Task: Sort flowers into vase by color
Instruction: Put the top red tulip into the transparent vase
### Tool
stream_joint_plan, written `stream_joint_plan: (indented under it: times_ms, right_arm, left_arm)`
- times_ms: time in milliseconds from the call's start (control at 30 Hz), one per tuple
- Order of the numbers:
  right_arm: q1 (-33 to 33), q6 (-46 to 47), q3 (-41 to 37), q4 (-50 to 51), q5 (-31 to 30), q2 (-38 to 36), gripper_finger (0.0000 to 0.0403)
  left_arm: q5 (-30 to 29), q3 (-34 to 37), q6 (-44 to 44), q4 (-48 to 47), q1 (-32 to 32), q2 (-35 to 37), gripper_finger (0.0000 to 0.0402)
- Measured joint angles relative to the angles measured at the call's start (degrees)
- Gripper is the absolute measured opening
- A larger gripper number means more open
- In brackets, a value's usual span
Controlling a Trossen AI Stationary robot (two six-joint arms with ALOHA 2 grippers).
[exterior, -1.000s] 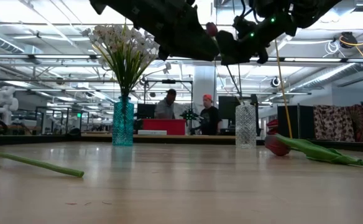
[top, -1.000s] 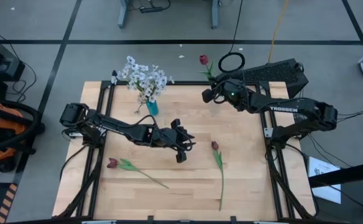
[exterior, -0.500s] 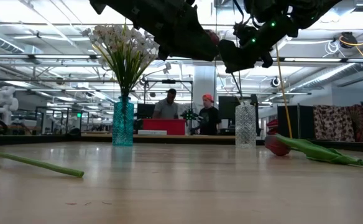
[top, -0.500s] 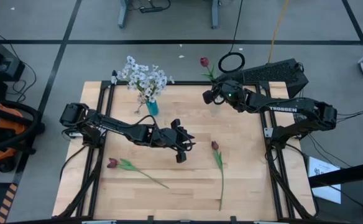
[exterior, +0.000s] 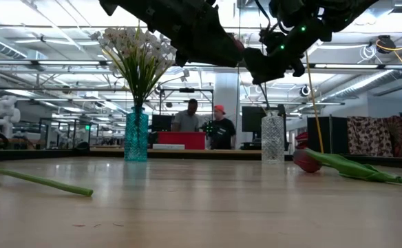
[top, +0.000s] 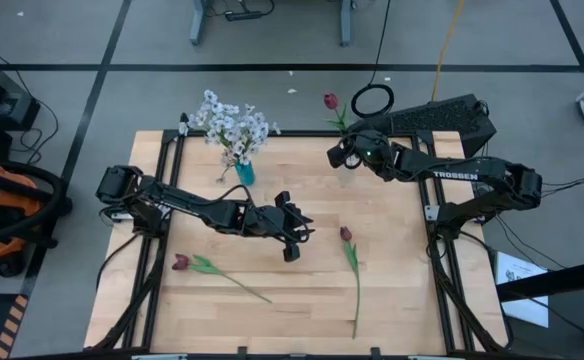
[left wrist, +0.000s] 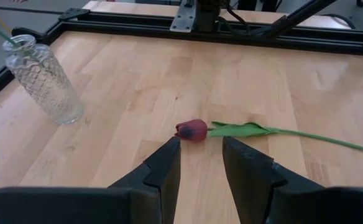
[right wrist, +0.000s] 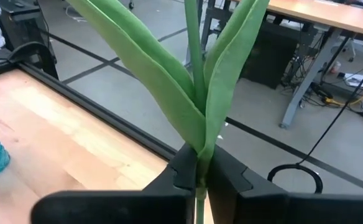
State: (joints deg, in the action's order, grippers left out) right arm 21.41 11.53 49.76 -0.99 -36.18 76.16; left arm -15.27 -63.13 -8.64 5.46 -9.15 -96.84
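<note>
Stock as I see it from the desk. Table [top: 392,290]: light wood, black rail frame. Teal vase [top: 244,173], far-left part of table, holds white sprays [top: 232,125], bunch upright in low view [exterior: 138,55]. Clear vase [exterior: 272,138], far-right part, patterned glass; also in left wrist view [left wrist: 43,79]; a thin green stem tip shows at its mouth there. R gripper [right wrist: 197,169] up at far edge over clear vase area, fingers pressed together on a tulip stem [right wrist: 195,68], pinch sits just below where the long leaves split; its red bud [top: 329,100] pokes out past the table's far edge in high view. R arm [top: 472,180] reaches in from right side. L gripper [left wrist: 199,163] mid-table, hovering, fingers parted a little w/ nothing between them; L arm [top: 182,205] stretched across from left side. Loose tulip 1 [left wrist: 191,130]: flat on wood just ahead of L fingers, not touching, bud toward clear vase, stem trailing away; same one mid-right in high view [top: 352,262]. Loose tulip 2 [top: 207,268]: flat, near-left part of table, bud to left, well apart from both grippers. Bkgd, low view: two people [exterior: 204,124] standing at a far bench.
</note>
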Motion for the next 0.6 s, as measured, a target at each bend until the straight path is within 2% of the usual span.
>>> stream_joint_plan:
  times_ms: [367, 600]
  right_arm:
    - [-0.8, -0.2, 0.0, 0.6, 0.1, 0.0, 0.0137]
    - [-2.4, -0.1, 0.0, 2.4, 0.3, -0.9, 0.0189]
  left_arm:
    - [0.0, 0.0, 0.0, -0.1, 0.0, 0.0, 0.0125]
    - [0.0, 0.0, 0.0, -0.9, 0.1, 0.0, 0.0125]
